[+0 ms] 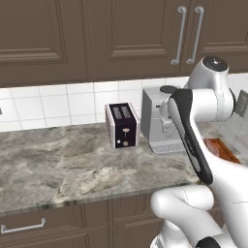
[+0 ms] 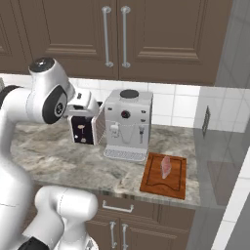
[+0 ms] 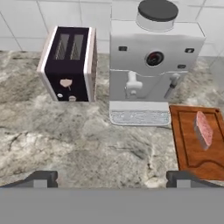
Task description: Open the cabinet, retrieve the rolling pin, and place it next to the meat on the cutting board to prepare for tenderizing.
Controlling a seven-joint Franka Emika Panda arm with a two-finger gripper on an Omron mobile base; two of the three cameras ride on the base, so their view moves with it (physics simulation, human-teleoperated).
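- The claw point(image 3: 111, 177) is spread wide and holds nothing, low in the hand view.
- The cabinet point(image 2: 146, 34) is shut, at the top of the right base view, just behind and above the arm.

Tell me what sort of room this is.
A kitchen, rendered rather than real. A toaster and a coffee machine stand on a marble-look counter against white tiles, with dark wooden cabinet doors above. A cutting board beside the machine holds a piece of meat.

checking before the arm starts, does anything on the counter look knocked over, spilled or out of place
Nothing stands out. The toaster and coffee machine stand upright, the meat lies on the cutting board, and the cabinet doors are shut.
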